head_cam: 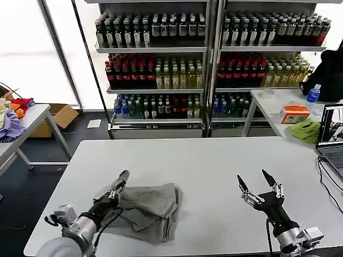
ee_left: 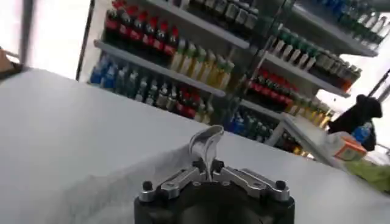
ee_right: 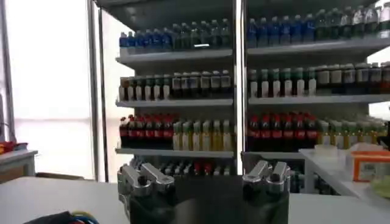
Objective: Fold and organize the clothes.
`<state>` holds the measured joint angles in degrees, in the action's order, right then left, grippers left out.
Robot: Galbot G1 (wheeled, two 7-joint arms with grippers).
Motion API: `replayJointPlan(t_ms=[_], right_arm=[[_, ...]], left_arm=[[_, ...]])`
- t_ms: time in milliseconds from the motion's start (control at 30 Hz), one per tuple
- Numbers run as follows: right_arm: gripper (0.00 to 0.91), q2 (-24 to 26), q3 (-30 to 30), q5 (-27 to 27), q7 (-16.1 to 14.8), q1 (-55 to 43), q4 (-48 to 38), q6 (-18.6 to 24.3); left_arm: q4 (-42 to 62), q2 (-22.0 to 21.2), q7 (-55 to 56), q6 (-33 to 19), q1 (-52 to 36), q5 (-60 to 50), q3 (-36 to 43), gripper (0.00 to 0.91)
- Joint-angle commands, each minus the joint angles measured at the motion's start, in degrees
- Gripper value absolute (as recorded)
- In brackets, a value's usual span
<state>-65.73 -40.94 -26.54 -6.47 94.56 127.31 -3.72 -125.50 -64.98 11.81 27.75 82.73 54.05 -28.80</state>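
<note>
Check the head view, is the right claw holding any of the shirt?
No, the right claw is open over bare table, apart from the grey shirt that the left claw pinches.

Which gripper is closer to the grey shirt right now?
Left. The left gripper is shut on a pinched fold at the grey shirt's edge; the right gripper hovers open over bare table, well apart from it.

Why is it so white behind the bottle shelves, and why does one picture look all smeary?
Head view: daylight through the windows washes them out white, and the grey shirt held by the left claw looks soft. Left wrist view: the table and bottle shelves are smeared, tilted and blurry. Right wrist view: sharper, with a bright window.
</note>
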Motion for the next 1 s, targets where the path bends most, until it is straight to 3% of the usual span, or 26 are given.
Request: replayJointPlan(t_ms=[33,467,533,567,600,833,933,1000], right_arm=[[0.907,-0.2,-0.5,1.2,0.2,0.6,-0.7,-0.1],[0.907,1.3,-1.1,0.3,0.0,-0.4,-2.4,0.0],[0.907,1.4,-0.8,0.3,-0.2,-0.6,-2.5,-0.1],[0.907,1.5,-0.7,0.3,-0.2,-0.8,-2.6,-0.2],[0.907,1.5,-0.6,0.3,-0.2,-0.8,-2.6,-0.2],[0.907,1.0,0.9,0.3,-0.2,-1.1,-2.5,-0.7],[0.907,1.1,0.8,-0.7,-0.5,-1.2,-2.2,-0.9],[0.907,1.4,0.6,-0.9,-0.7,-1.5,-3.0,-0.8]], left_arm=[[5.3,-6.8,1.9,-0.8,-5.5,3.4,9.3,0.03],[8.1,-10.1,0.6,0.7,-4.2,3.3,13.0,0.05],[8.1,-10.3,0.2,1.5,-3.9,3.5,13.1,0.343],[8.1,-10.2,0.1,1.8,-3.9,3.5,13.2,0.856],[8.2,-10.2,0.0,1.7,-4.0,3.3,13.4,0.907],[1.3,-10.1,0.6,-1.5,-4.4,6.1,10.0,0.907],[-5.5,-8.8,-0.5,-1.8,-3.6,12.0,4.2,0.907],[-7.4,-6.2,-6.9,-1.3,-2.1,11.4,-1.9,0.907]])
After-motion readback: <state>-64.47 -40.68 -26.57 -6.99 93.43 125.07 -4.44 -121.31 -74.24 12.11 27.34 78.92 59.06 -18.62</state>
